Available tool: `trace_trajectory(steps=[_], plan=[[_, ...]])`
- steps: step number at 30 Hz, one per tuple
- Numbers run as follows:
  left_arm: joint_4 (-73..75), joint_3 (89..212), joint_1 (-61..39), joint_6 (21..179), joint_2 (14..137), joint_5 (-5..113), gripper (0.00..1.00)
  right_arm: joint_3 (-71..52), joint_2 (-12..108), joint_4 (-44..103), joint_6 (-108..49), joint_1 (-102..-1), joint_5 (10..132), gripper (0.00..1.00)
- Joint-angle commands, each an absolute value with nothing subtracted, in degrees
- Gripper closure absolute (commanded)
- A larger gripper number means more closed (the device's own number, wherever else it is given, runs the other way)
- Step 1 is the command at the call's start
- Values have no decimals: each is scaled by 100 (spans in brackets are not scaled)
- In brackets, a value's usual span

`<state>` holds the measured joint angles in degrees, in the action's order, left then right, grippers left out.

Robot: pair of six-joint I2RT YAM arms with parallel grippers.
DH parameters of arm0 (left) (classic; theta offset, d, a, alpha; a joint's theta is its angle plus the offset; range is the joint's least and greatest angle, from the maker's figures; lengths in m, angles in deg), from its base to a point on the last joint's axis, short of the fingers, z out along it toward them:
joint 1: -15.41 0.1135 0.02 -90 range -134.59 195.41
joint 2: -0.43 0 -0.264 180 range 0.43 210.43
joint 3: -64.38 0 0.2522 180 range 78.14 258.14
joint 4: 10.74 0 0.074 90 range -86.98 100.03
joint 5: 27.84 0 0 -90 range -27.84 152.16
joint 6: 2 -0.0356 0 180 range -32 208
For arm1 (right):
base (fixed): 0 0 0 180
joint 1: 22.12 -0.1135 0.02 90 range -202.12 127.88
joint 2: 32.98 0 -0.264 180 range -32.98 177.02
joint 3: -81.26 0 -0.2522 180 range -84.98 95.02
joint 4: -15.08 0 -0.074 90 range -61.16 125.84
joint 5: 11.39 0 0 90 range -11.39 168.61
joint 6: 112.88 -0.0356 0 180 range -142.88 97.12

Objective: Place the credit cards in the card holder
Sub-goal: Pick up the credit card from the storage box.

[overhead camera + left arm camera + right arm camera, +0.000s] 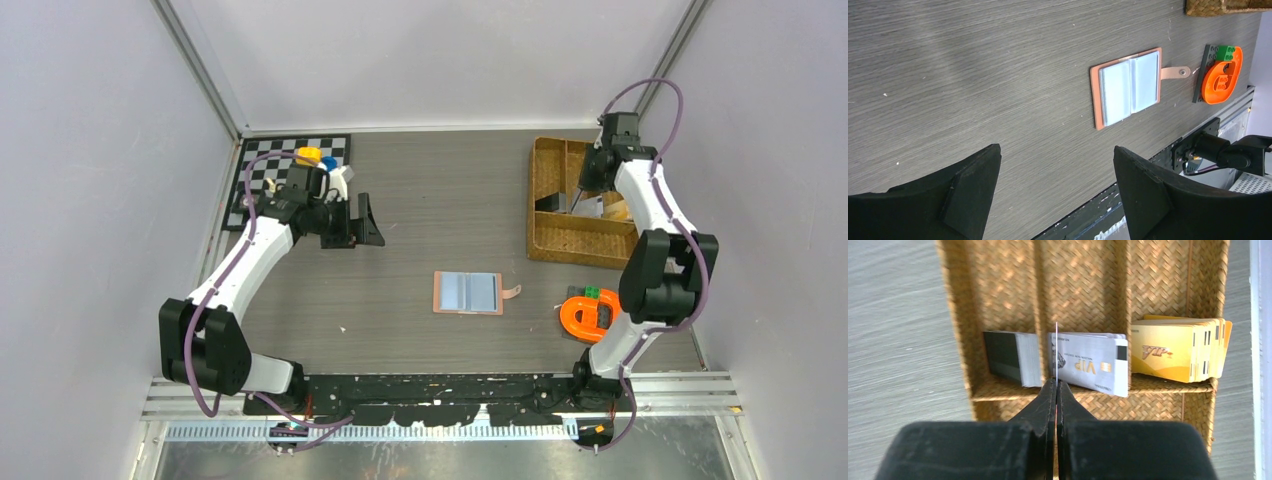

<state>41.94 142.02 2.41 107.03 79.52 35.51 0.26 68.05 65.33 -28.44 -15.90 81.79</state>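
The right wrist view shows what the overhead one cannot. The right claw (1057, 385) is clenched on a thin card (1056, 347), seen edge-on as a pale upright line rising from the fingertips. Beyond it, the wicker tray (1080, 285) has three compartments side by side. A black stack (1008, 357) stands in the left one, silver cards (1093, 367) in the middle one and gold cards (1173, 355) in the right one. The thin card lines up with the left end of the silver cards; whether it touches them cannot be told. From overhead, the right claw (580, 200) is only a dark tip over the wicker tray (535, 200).

The card holder (468, 292) lies open and flat near the middle of the tabletop (440, 200), well apart from the tray. Its snap tab points toward an orange piece (585, 315). The left wrist view shows the card holder (1128, 87) closer, with two pale pockets facing up.

The left claw (1058, 185) is released, its fingers spread wide over bare tabletop with nothing between them. Overhead, the left claw (355, 222) is beside a checkerboard (262, 172) at the far left.
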Motion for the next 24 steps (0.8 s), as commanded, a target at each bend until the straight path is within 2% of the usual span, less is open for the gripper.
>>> trace_trajectory(steps=[1, 7, 12, 15, 19, 24], plan=[[4065, 14157, 271, 10646, 7838, 3252, 17, -10, 5938, 6080, -3063, -1571, 7410, 99], [3934, 14107, 262, 10567, 7789, 2978, 19, 45, 5196, 6339, -3266, -1578, 6779, 100], [3642, 14014, 99, 10438, 7603, 2459, 21, -18, 4605, 6776, -3613, -1790, 5393, 100], [3468, 13985, -217, 10307, 7513, 2003, 21, -252, 4369, 6843, -3843, -2194, 4499, 100], [3218, 13960, -629, 10232, 7380, 1169, 21, -546, 4282, 6822, -4035, -3208, 3389, 99], [2305, 13634, -861, 10677, 6935, 316, 18, -834, 4102, 6778, -4028, -3946, 2356, 100]])
